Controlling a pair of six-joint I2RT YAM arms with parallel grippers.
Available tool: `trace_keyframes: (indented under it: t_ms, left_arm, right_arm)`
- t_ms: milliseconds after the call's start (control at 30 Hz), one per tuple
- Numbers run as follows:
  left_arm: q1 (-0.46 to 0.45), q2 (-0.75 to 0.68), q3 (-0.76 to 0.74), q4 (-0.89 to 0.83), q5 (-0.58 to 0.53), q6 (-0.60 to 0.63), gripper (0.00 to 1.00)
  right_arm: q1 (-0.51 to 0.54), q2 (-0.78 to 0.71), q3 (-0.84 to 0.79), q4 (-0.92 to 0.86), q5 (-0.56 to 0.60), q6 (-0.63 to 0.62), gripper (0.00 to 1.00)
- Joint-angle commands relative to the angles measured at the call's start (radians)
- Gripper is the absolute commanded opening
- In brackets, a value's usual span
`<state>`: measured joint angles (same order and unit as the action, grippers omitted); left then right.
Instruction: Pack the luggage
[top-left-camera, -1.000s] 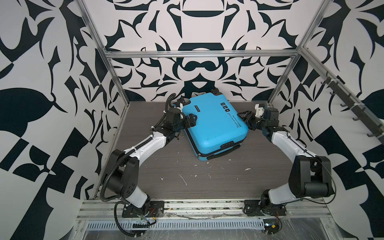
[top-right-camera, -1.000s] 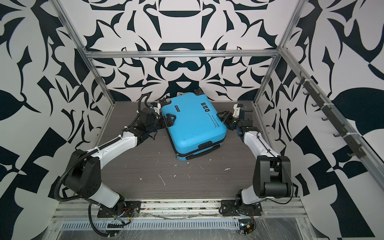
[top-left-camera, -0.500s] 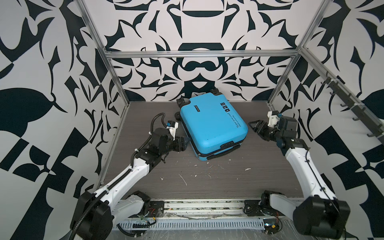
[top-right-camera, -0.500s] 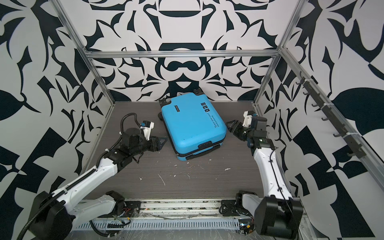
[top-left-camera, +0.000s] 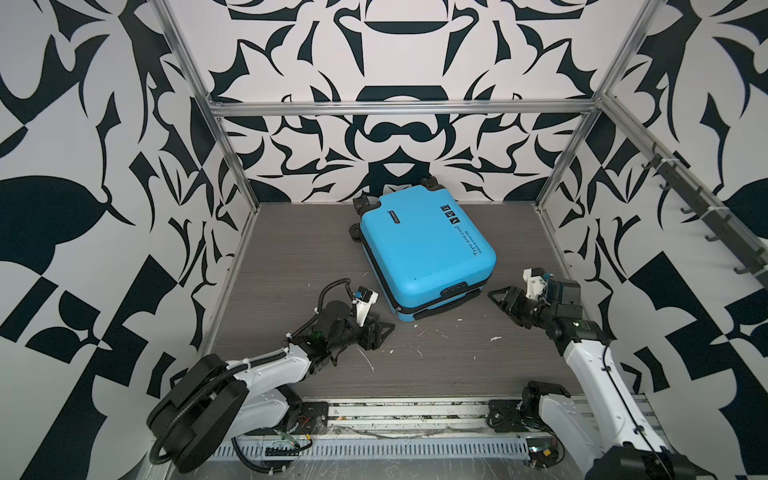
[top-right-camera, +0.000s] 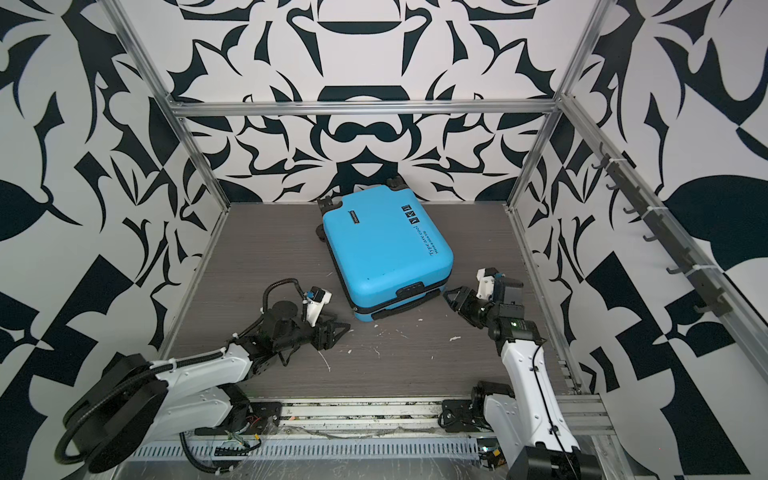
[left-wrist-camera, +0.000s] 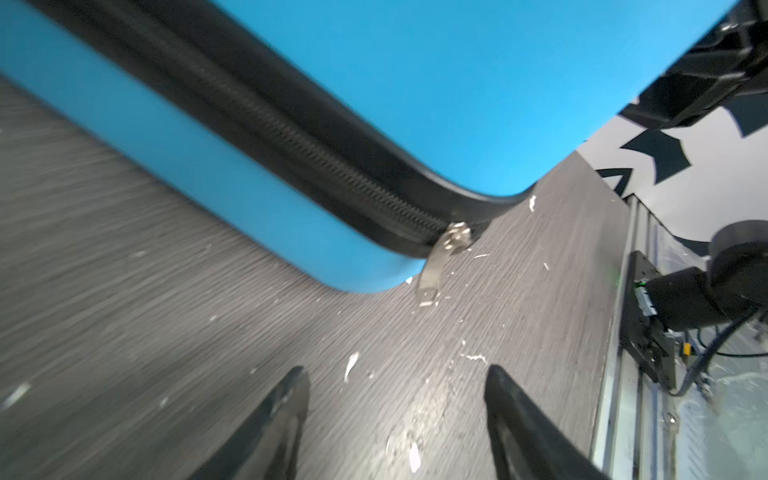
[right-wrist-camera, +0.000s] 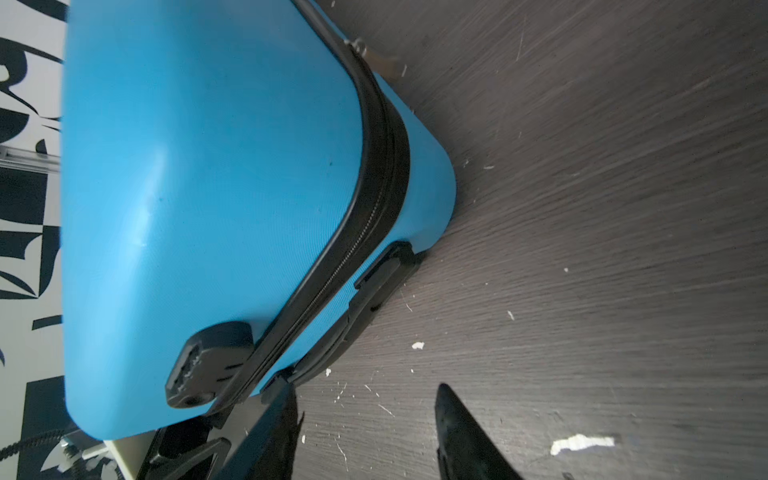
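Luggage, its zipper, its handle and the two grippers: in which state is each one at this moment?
luggage: closed, lying flat on the table.
zipper: shut where visible, pull hanging at a corner.
handle: lying against the shell.
left gripper: open, empty, apart from the luggage.
right gripper: open, empty, beside the handle.

**Inspector:** Left arm (top-left-camera: 274, 372), finish?
**Assistant:** White link shells, black joint housings, black corrugated conduit (top-left-camera: 266, 357) fastened with white ties.
**Inspector:** Right arm (top-left-camera: 598, 374)?
**Assistant:** Same white shells and black joints, thin black cable (top-left-camera: 604, 365), green indicator light (top-left-camera: 577, 322).
**Inspector:** Grippers?
**Assistant:** Left gripper (left-wrist-camera: 395, 370) and right gripper (right-wrist-camera: 365, 388): black tapered fingers (left-wrist-camera: 282, 419), white camera brackets (top-left-camera: 365, 300).
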<state>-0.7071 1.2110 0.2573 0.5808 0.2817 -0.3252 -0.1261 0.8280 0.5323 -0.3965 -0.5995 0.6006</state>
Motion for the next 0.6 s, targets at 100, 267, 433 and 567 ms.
trace_keyframes:
  t_ms: [100,267,433,567]
  left_arm:
    - [0.009,0.107,0.004,0.264,0.074,0.04,0.58]
    - [0.024,0.143,0.012,0.28,0.072,0.032,0.51]
    - [0.026,0.17,0.031,0.281,0.069,0.004,0.45]
    - [0.026,0.19,0.048,0.276,0.076,-0.007,0.42]
  right_arm:
    - [0.019,-0.01,-0.038,0.046,-0.022,0.021,0.54]
    - [0.029,0.013,-0.041,0.071,-0.019,0.026,0.54]
    - [0.047,0.042,-0.043,0.105,-0.013,0.043,0.54]
    - [0.07,0.057,-0.043,0.126,0.001,0.055,0.54]
